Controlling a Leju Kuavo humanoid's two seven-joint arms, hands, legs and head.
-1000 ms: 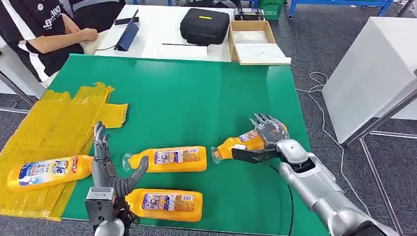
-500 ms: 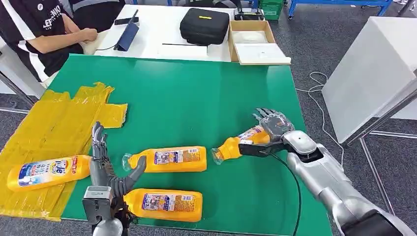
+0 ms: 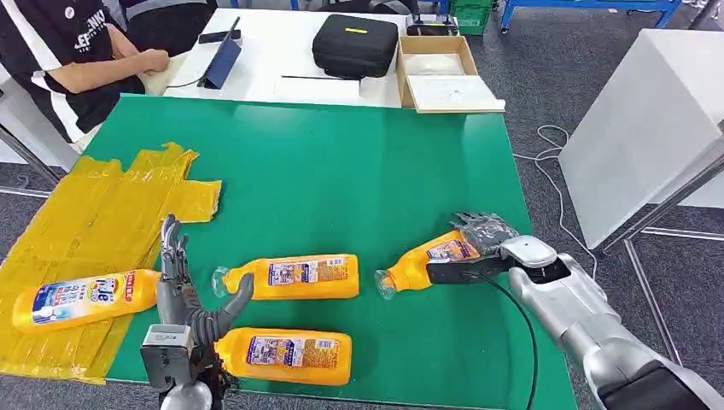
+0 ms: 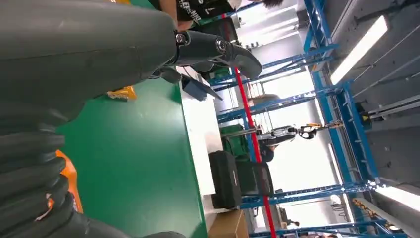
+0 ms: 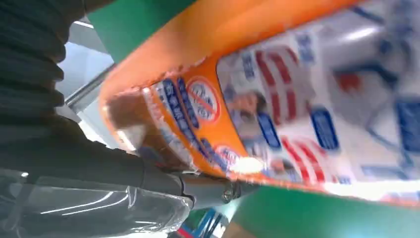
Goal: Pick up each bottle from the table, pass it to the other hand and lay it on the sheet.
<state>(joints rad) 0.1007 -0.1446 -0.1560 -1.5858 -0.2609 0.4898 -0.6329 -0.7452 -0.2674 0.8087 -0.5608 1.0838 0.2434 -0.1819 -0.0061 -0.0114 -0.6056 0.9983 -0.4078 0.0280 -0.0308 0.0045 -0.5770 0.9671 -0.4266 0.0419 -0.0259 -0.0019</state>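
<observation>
My right hand [image 3: 478, 248] grips an orange bottle [image 3: 424, 262] near the green table's right edge; the bottle tilts, its clear cap toward the table's middle. In the right wrist view the bottle's label [image 5: 307, 109] fills the frame beside my thumb [image 5: 148, 173]. Two more orange bottles lie on the green table [image 3: 341, 171]: one [image 3: 294, 277] in the middle, one [image 3: 286, 355] at the front edge. Another bottle [image 3: 81, 299] lies on the yellow sheet [image 3: 94, 222] at the left. My left hand [image 3: 183, 299] stands open and upright between the sheet bottle and the middle bottle, holding nothing.
A person in a black shirt [image 3: 68, 51] sits at the far left by a white table [image 3: 282, 51] with a black case [image 3: 354, 44] and a cardboard box [image 3: 444, 73]. A white cabinet [image 3: 649, 120] stands to the right.
My right hand has moved down to the table and slightly right with the bottle, which now lies at a different angle. My left hand has stayed almost in place.
</observation>
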